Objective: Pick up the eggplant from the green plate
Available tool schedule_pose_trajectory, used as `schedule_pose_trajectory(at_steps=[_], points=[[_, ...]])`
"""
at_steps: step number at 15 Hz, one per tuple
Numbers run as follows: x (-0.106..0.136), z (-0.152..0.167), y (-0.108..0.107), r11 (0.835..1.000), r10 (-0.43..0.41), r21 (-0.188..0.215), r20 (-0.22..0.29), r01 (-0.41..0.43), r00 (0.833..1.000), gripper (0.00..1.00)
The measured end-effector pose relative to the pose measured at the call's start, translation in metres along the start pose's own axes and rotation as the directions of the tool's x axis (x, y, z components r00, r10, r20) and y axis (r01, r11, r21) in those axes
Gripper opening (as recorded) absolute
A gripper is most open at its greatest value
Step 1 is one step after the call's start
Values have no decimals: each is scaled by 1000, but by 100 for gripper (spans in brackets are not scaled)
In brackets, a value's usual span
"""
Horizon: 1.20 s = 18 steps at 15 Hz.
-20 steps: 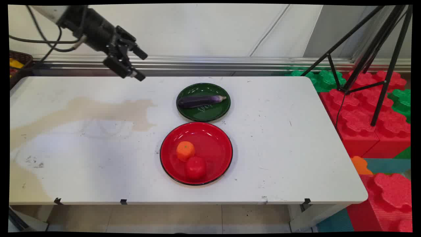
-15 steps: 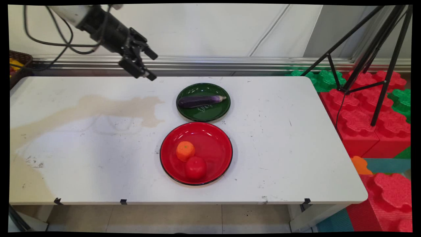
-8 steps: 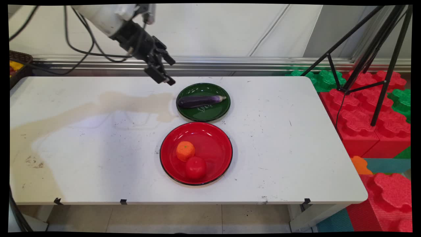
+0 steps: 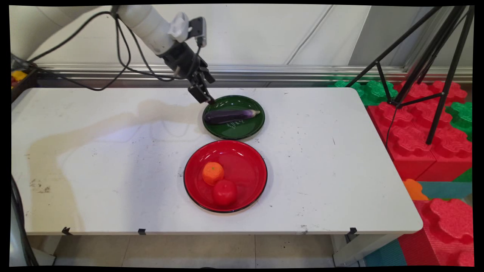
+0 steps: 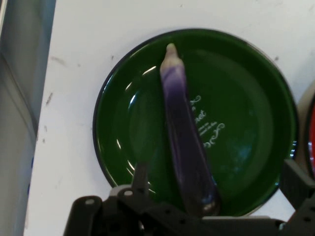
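A: Where does the gripper (image 4: 204, 96) sit against the green plate (image 4: 247, 130)?

B: It hangs over the plate's far left rim, tilted down toward it from the upper left. Black cables (image 4: 124, 56) loop off the arm behind it.

A: And its fingers?

B: Spread apart. In the hand view one finger (image 5: 140, 179) rises at the lower left and the other shows at the lower right edge, with the green plate (image 5: 246, 118) between them. They grip nothing.

A: What lies on that plate?

B: A purple eggplant (image 4: 230, 115), across the plate's middle, its pale stem end toward the plate's right. From the hand, the eggplant (image 5: 184, 142) runs up the picture, dark end nearest the gripper (image 5: 216, 196). White lettering is printed on the plate beside it.

A: Anything else close to the green plate?

B: A red plate (image 4: 245, 170) just on its near side, the rims almost touching. It holds an orange (image 4: 213, 173) and a tomato (image 4: 224, 192), pressed together. Well to the green plate's right, off the white table (image 4: 321, 170), a black tripod (image 4: 427, 71) stands among red and green foam blocks (image 4: 435, 147).
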State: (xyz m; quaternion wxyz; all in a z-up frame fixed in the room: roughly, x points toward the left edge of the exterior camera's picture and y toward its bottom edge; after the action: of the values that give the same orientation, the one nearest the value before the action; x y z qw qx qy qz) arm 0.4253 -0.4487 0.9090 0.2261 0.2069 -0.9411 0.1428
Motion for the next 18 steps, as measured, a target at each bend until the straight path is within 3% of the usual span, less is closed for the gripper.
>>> schedule_pose_trajectory(at_steps=[7, 18], points=[[0, 50, -16, 1000, -20, -13, 63, 21, 998, 100], [-11, 97, -24, 998, -54, -19, 117, 57, 992, 100]])
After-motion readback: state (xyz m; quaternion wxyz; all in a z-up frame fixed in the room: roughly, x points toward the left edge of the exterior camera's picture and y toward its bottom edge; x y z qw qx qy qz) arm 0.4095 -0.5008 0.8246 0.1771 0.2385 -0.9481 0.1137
